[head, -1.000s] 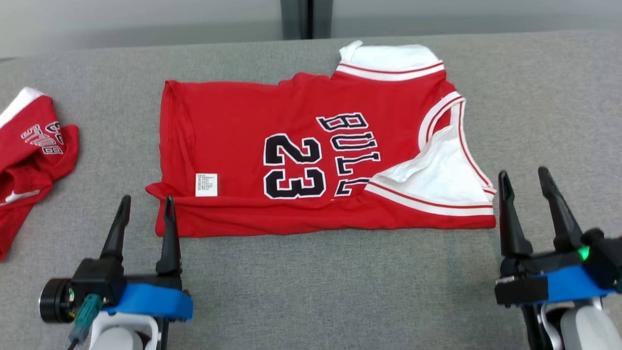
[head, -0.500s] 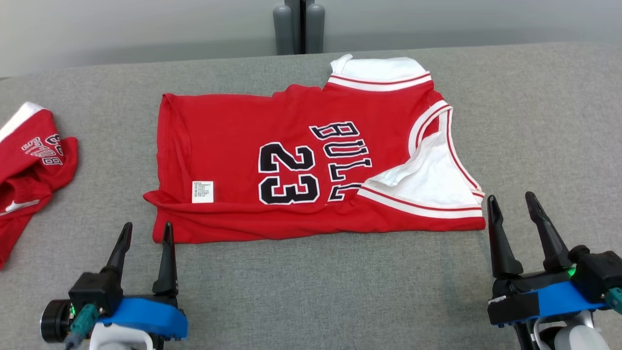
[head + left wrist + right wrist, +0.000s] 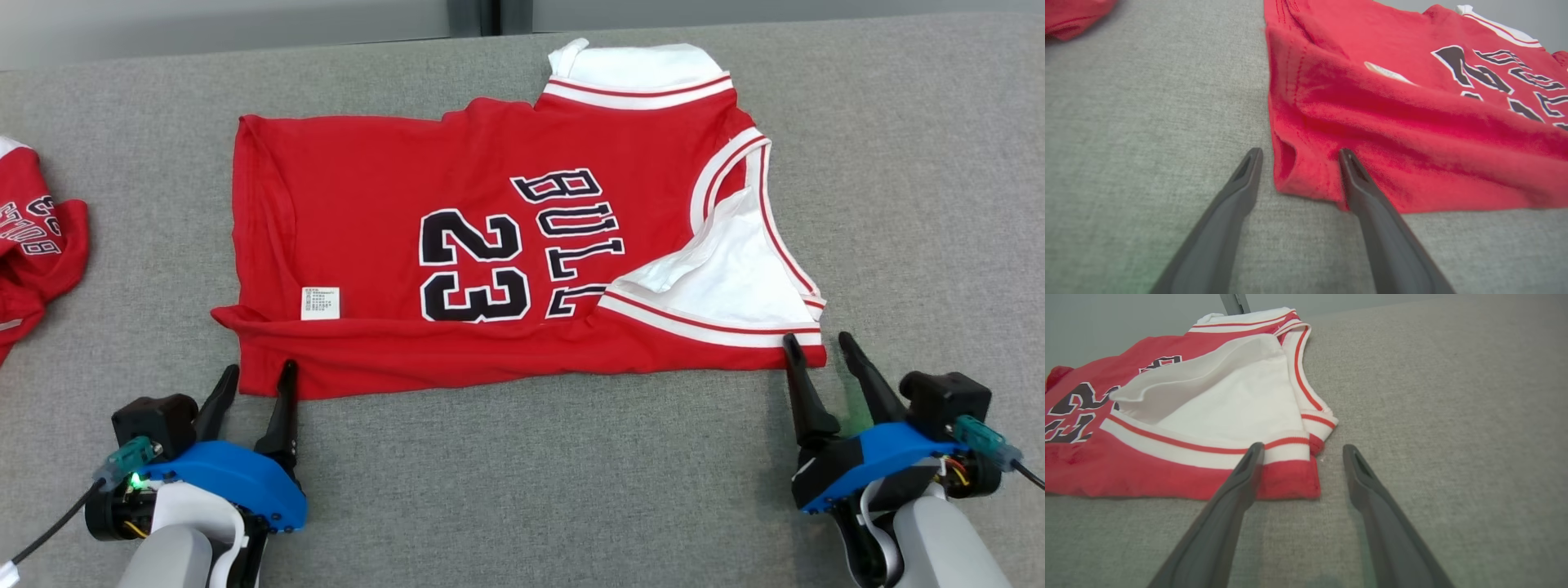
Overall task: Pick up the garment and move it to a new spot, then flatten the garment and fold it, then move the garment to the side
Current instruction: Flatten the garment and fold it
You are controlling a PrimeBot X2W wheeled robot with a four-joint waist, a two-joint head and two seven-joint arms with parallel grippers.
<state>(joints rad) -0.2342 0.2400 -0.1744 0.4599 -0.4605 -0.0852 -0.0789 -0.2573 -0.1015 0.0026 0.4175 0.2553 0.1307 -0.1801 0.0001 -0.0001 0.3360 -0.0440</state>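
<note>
The garment (image 3: 490,245) is a red jersey with white trim and black "23" lettering, folded lengthwise on the grey table (image 3: 522,490). My left gripper (image 3: 259,374) is open at its near left corner, and in the left wrist view that corner (image 3: 1306,175) lies between the two fingers. My right gripper (image 3: 819,343) is open at the near right corner. There the right wrist view has the striped corner (image 3: 1290,473) between the fingers, with the left fingertip (image 3: 1251,457) over the white trim.
A second red garment (image 3: 33,237) lies bunched at the table's left edge. Grey cloth surface stretches to the right of the jersey and along the near side. A wall runs behind the far edge.
Both grippers have lowered to the jersey's near corners and tilted down toward the table. The camera has shifted, so the whole scene sits differently in the picture.
</note>
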